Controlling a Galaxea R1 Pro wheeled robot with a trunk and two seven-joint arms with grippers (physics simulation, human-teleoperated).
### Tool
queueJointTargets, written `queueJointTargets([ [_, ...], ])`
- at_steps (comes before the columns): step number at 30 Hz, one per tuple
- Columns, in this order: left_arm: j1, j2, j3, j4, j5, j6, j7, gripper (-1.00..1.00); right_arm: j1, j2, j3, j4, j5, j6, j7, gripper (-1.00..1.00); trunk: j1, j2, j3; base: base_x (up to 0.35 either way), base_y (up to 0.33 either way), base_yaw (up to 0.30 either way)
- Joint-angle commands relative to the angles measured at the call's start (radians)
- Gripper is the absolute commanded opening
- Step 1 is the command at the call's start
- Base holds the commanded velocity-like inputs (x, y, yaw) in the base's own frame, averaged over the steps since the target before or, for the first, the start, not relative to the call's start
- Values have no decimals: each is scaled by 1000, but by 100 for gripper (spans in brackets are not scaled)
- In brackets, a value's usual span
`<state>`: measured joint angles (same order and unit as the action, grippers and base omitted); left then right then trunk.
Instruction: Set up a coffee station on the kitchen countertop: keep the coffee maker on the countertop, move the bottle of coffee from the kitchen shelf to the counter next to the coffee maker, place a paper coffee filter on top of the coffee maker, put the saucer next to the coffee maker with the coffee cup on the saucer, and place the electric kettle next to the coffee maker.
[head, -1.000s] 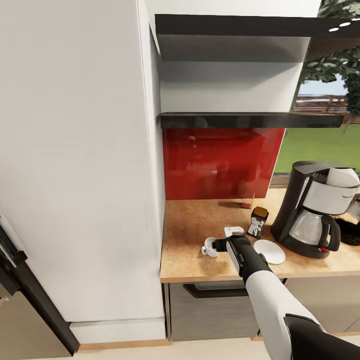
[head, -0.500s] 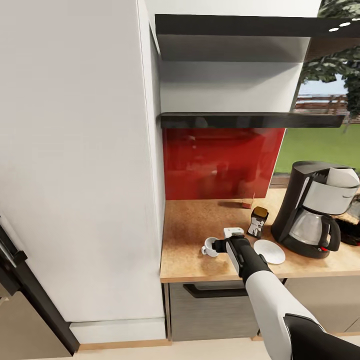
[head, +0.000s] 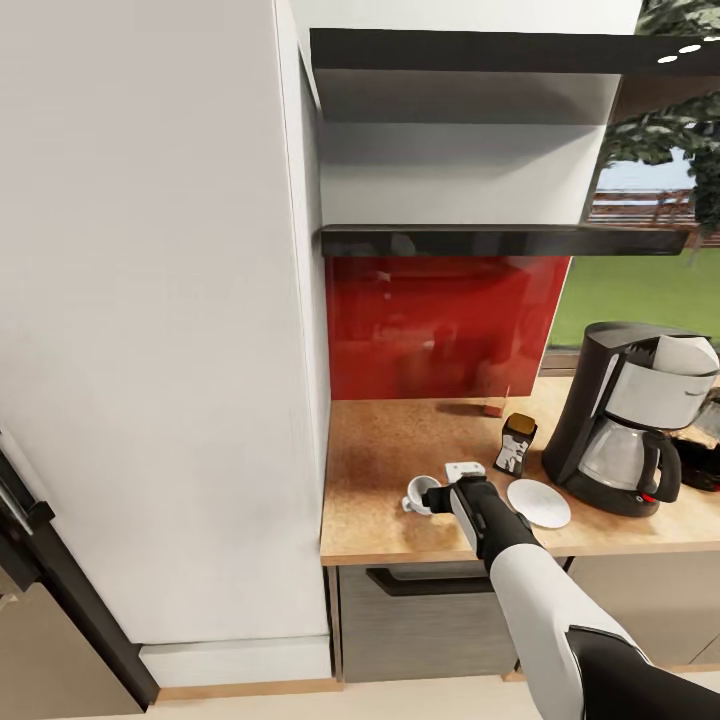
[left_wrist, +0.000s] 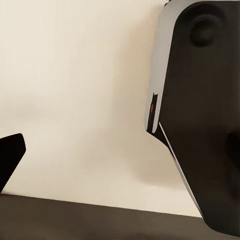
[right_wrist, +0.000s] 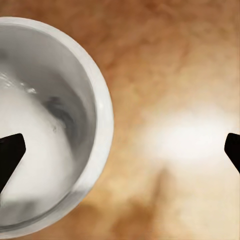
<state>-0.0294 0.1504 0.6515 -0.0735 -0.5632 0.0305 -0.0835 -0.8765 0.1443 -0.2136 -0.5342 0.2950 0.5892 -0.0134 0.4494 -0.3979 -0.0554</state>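
Note:
The white coffee cup (head: 418, 493) stands on the wooden countertop (head: 375, 450), left of the white saucer (head: 538, 502). My right gripper (head: 438, 495) is open at the cup. In the right wrist view one fingertip (right_wrist: 10, 157) sits inside the cup (right_wrist: 50, 125) and the other is outside its rim, over bare counter. The dark coffee bottle (head: 516, 444) stands behind the saucer, beside the black coffee maker (head: 630, 425). A white paper filter (head: 686, 355) lies on top of the maker. My left gripper (left_wrist: 120, 152) is open over the pale floor, with one dark fingertip (left_wrist: 10, 157) showing.
A tall white cabinet (head: 160, 330) walls off the counter's left end. Two dark shelves (head: 500, 240) hang above a red backsplash (head: 440, 325). A dark object (head: 705, 460) sits at the far right behind the coffee maker. A drawer handle (head: 420, 582) lies below the counter edge.
My right gripper has edged slightly left and lower around the cup. The cup has shifted very little.

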Motion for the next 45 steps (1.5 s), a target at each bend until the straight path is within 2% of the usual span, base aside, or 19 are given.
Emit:
queueJointTargets([
  [1, -1, 0, 9, -2, -7, 3, -6, 100, -1, 1, -6, -1, 3, 4, 0, 100, 1, -2, -2, 0, 0, 0],
  [2, -1, 0, 8, -2, -7, 3, -6, 100, -1, 1, -6, -1, 4, 3, 0, 100, 1, -2, -2, 0, 0, 0],
  [3, 0, 0, 8, -2, -7, 3, -6, 100, -1, 1, -6, -1, 4, 3, 0, -100, 1, -2, -2, 0, 0, 0],
  [39, 0, 0, 9, -2, -7, 3, -6, 100, -1, -1, -7, -12, 2, 5, 0, -100, 1, -2, -2, 0, 0, 0],
  [42, -1, 0, 9, -2, -7, 3, -6, 100, -1, 0, -7, -35, 1, 9, 0, -100, 1, -2, -2, 0, 0, 0],
  [45, -1, 0, 10, -3, -7, 3, -6, 100, -1, 2, -6, -78, 1, 46, 0, -100, 1, -2, -2, 0, 0, 0],
])
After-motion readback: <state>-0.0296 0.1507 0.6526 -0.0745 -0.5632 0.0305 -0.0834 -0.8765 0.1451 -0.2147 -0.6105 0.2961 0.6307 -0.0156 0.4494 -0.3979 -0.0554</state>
